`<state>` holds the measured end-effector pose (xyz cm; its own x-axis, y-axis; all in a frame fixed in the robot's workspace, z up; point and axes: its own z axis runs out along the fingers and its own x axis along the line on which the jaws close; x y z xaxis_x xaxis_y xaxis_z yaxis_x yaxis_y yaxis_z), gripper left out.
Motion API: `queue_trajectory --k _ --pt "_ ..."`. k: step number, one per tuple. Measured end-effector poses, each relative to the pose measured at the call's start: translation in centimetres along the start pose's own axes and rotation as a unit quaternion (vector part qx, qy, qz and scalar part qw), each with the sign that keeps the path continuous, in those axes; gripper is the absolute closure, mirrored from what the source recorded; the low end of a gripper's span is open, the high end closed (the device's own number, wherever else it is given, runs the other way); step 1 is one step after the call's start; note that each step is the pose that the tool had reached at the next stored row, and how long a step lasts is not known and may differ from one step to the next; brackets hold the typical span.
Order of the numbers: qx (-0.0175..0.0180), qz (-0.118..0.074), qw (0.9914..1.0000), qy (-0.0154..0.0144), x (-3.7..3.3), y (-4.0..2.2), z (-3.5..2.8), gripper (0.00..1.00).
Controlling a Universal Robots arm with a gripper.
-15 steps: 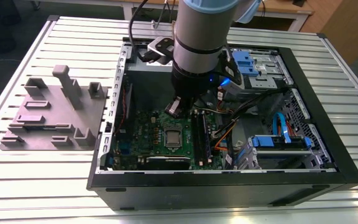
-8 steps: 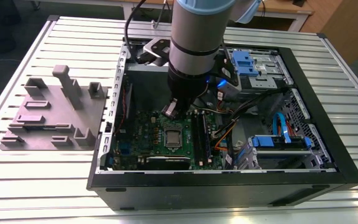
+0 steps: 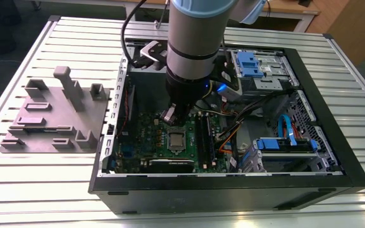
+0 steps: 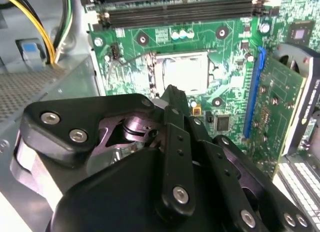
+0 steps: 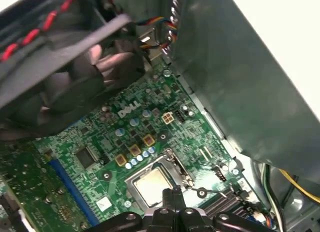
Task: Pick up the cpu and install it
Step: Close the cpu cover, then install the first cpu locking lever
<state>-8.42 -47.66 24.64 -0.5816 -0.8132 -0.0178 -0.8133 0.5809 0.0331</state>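
Jaws above socketed cpu.

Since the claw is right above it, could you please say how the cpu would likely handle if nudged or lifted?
The cpu looks flat, metal-topped and rigid, so probably stiff, not floppy. Small and thin, likely light. Lying flat within the socket frame, it seems unlikely to roll or tip.

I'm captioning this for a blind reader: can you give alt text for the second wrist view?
The cpu sits in its socket on the green motherboard, just beyond the black gripper poised close to it. Yellow cables run along the grey case wall.
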Motion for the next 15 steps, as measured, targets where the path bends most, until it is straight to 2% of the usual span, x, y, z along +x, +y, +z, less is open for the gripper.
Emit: queue_trajectory --k 15 --pt "0.0000 -0.001 1.00000 0.0001 0.08 0.05 0.00 0.90"
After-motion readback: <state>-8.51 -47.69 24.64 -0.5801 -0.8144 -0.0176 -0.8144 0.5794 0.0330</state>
